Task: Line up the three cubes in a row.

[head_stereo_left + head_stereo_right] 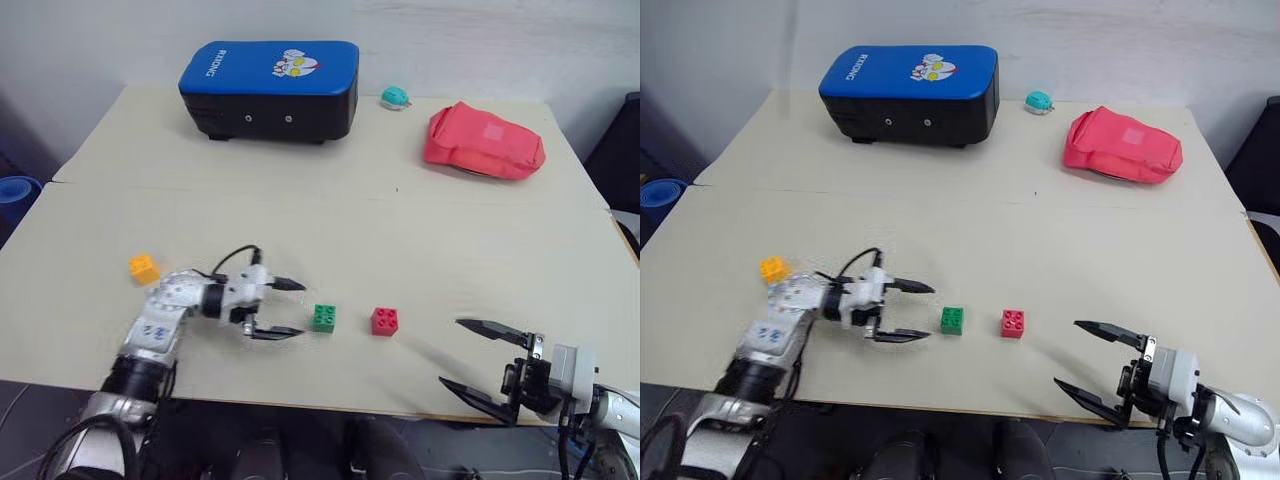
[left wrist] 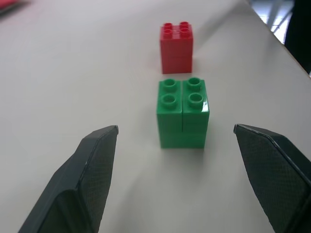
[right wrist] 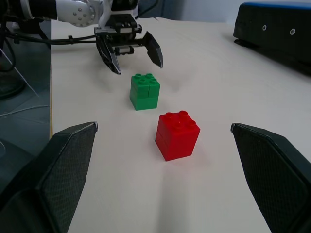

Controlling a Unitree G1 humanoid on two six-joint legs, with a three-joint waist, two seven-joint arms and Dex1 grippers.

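Left gripper (image 1: 291, 309) level, pointing right, fingers spread, empty. Right gripper (image 1: 468, 357) at near right, fingers wide apart, empty.

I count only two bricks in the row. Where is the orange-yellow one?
In the left eye view the orange-yellow brick sits on the table's left side, behind the left arm and well left of the green brick.

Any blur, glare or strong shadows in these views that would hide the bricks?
Left wrist view: green brick sharp with a small highlight on one edge, red brick slightly softer, near black fingers blurred. Right wrist view: both bricks clear, soft shadows beneath. Head views: even lighting, faint shadows; the orange-yellow brick is small and partly covered by the left arm in the right eye view.
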